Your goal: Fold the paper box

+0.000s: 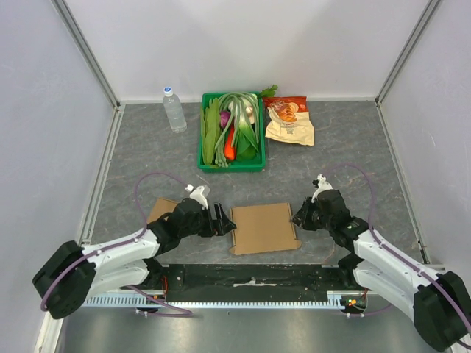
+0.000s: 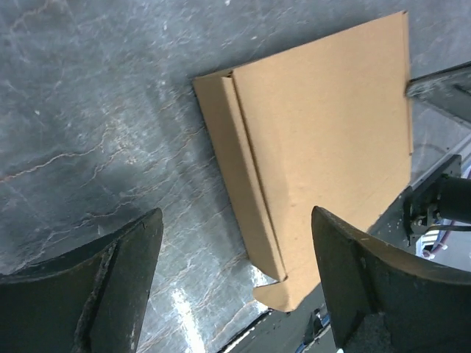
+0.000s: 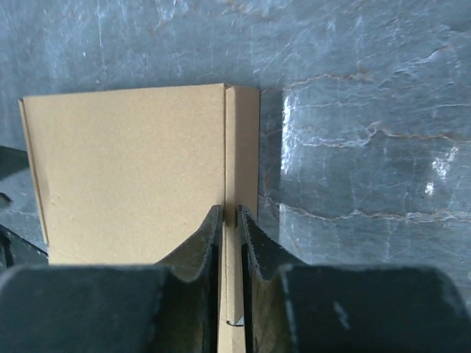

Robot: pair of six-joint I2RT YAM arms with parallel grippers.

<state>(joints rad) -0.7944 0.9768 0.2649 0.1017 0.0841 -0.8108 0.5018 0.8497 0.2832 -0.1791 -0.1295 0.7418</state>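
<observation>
Top external: left end effector (image 1: 224,219) open; right end effector (image 1: 297,218) closed at box (image 1: 263,227) edge.

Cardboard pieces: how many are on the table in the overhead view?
2. A flat box lies in the middle near the front edge; a second piece pokes out from under the left arm, partly hidden. More may be hidden beneath the arms.
</observation>
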